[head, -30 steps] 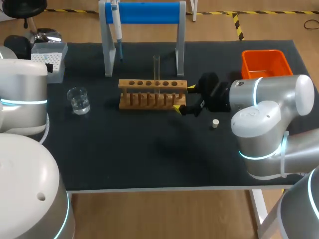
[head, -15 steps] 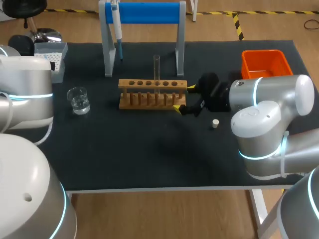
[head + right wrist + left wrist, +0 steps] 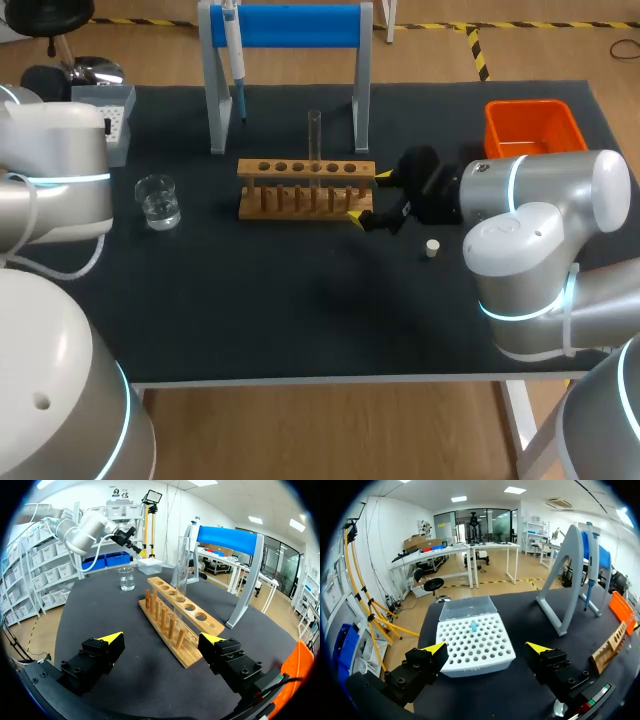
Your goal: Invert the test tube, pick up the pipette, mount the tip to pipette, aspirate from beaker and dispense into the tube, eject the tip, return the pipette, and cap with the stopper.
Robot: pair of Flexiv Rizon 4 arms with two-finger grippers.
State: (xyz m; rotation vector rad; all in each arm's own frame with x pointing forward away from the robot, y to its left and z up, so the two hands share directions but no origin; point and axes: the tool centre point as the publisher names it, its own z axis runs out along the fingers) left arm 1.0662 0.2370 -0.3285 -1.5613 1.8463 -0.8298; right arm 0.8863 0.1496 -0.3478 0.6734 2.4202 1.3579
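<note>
A clear test tube [image 3: 314,140] stands upright in the wooden rack [image 3: 306,187]; ahead of my right gripper [image 3: 162,640] the same test tube [image 3: 182,570] rises from the rack [image 3: 180,625]. My right gripper [image 3: 369,196] sits open at the rack's right end, holding nothing. The pipette [image 3: 234,50] hangs on the blue stand. A white stopper [image 3: 432,248] lies by my right arm. My left gripper [image 3: 487,650] hovers open just short of the tip box [image 3: 475,642], which holds one blue tip [image 3: 473,626]. The beaker [image 3: 157,200] of water stands left of the rack.
An orange bin [image 3: 533,125] sits at the back right. The stand's grey legs [image 3: 215,100] rise behind the rack. My left arm [image 3: 55,170] covers part of the tip box [image 3: 112,115] at the table's left edge.
My left arm has swung back and toward the tip box, hiding more of it in the head view. The right arm and everything on the table have kept still.
</note>
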